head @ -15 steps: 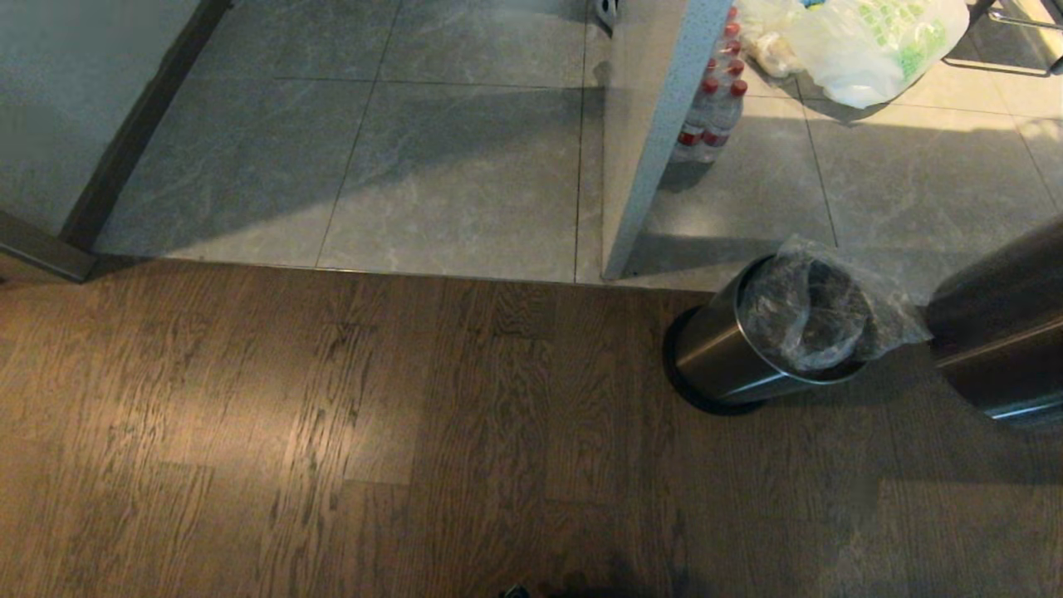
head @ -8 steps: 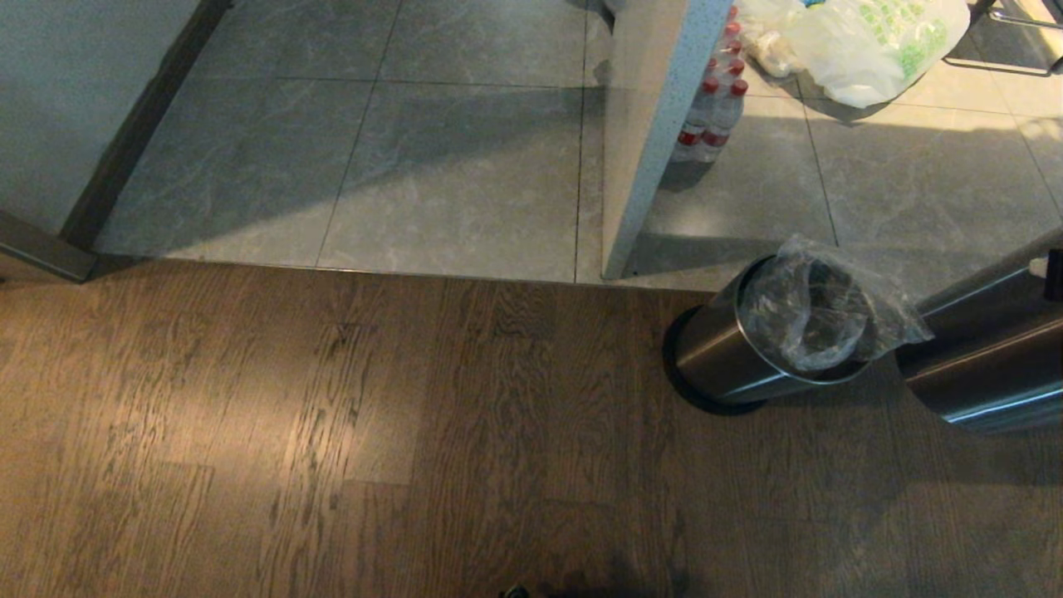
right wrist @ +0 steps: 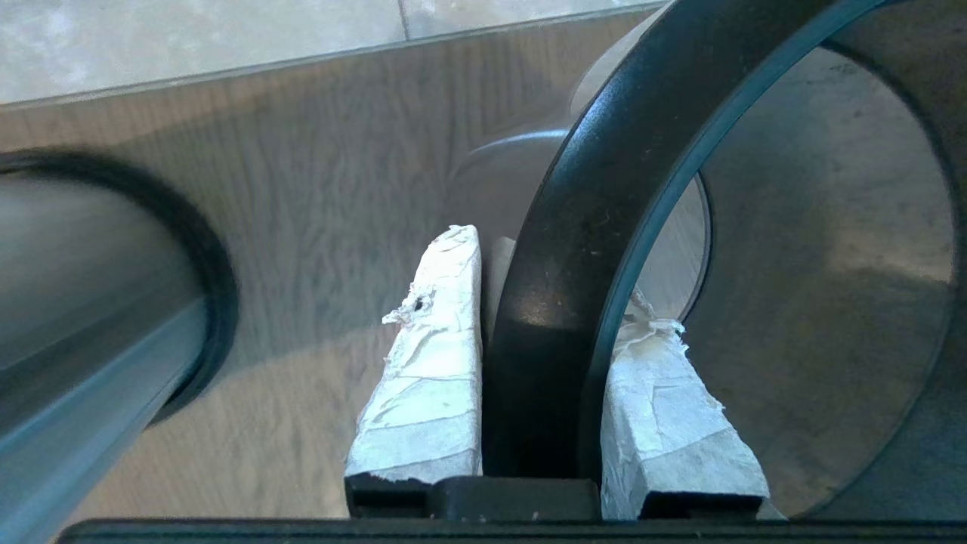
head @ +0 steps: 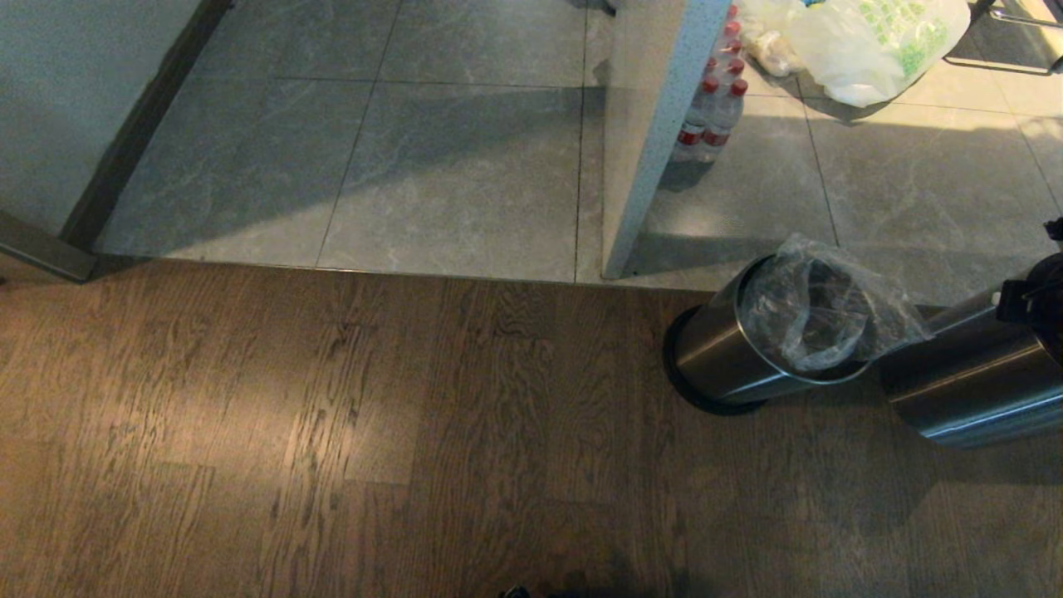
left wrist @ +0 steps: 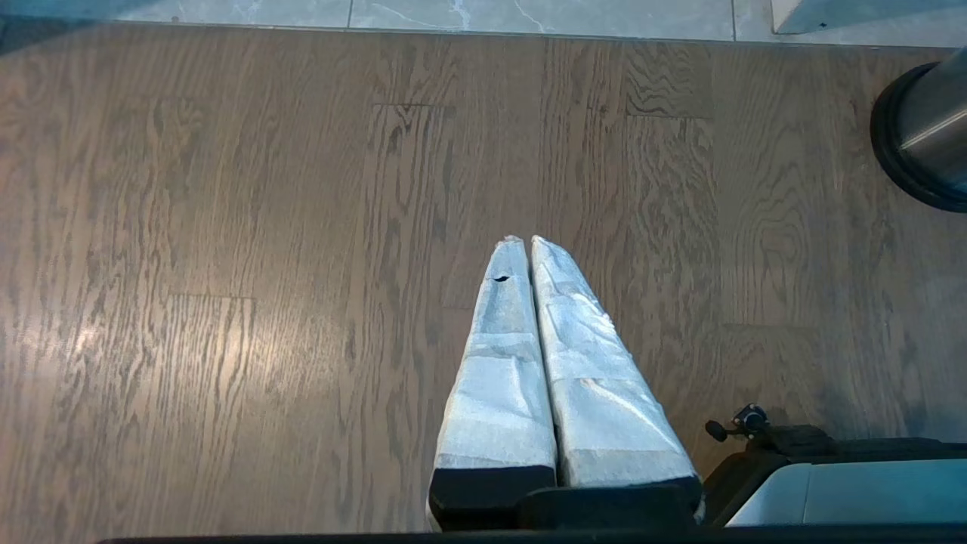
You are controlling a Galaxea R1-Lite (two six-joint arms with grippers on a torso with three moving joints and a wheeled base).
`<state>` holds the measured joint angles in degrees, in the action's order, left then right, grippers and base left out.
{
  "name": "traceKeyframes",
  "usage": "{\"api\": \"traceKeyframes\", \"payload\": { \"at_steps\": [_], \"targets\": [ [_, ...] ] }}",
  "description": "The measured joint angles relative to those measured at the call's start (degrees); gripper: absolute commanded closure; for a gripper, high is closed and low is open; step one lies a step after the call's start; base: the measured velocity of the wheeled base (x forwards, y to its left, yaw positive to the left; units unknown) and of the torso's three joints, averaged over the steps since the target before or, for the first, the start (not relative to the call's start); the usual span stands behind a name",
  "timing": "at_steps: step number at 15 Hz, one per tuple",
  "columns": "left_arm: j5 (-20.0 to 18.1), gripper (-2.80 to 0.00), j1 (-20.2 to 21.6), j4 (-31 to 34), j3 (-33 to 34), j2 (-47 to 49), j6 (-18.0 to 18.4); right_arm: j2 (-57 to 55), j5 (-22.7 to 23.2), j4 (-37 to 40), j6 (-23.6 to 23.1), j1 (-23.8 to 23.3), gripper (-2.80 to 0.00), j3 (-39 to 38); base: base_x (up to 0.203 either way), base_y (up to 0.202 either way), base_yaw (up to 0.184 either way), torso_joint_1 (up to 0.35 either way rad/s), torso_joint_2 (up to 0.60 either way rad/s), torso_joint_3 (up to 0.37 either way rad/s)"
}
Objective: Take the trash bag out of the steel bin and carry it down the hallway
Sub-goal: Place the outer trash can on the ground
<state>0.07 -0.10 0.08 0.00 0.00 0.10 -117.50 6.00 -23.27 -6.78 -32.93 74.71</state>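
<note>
The steel bin point(head: 731, 357) stands at the right of the head view, on the wood floor point(head: 332, 432) by the tile edge, with the trash bag point(head: 822, 307) in its mouth. At the far right, the right gripper point(right wrist: 555, 279) fingers clamp the black rim of a separate steel sleeve point(head: 972, 390) just beside the bin. The left gripper point(left wrist: 521, 242) hangs over the floor, fingers pressed together and empty.

Dim overall; sunlight patch upper right on tiles point(head: 913, 166), glare streak lower left on wood floor point(head: 315, 432), long soft shadows.

Steel cylinder point(head: 963, 390) crowding steel bin's point(head: 731, 357) right.
</note>
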Motion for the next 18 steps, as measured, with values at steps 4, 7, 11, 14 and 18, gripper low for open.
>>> {"api": "traceKeyframes", "payload": {
  "at_steps": [4,7,11,14,18],
  "targets": [
    [0.00,0.00,-0.01,0.00,0.00,0.00,0.00,-6.47,3.62,-2.59,0.18,-0.31,0.00,3.03,0.000,0.000,0.000,0.000,0.00,0.000],
    [-0.01,0.00,0.00,0.02,0.00,0.00,0.00,-10.02,4.58,-2.80,1.46,-0.63,-0.61,6.47,0.000,0.000,0.000,0.000,0.00,0.000],
    [0.00,0.00,0.00,0.00,0.00,0.00,0.00,-11.12,4.66,-3.38,1.38,-1.72,-2.80,7.48,0.000,0.000,0.000,0.000,0.00,0.000],
    [0.00,0.00,0.00,0.02,0.00,0.00,0.00,-8.58,5.99,-2.49,1.52,-2.92,-2.80,6.38,0.000,0.000,0.000,0.000,0.00,0.000],
    [0.00,0.00,0.00,0.01,0.00,0.00,0.00,-0.03,10.34,-2.06,1.24,-3.60,0.00,-1.43,0.000,0.000,0.000,0.000,0.00,0.000]
  ]
}}
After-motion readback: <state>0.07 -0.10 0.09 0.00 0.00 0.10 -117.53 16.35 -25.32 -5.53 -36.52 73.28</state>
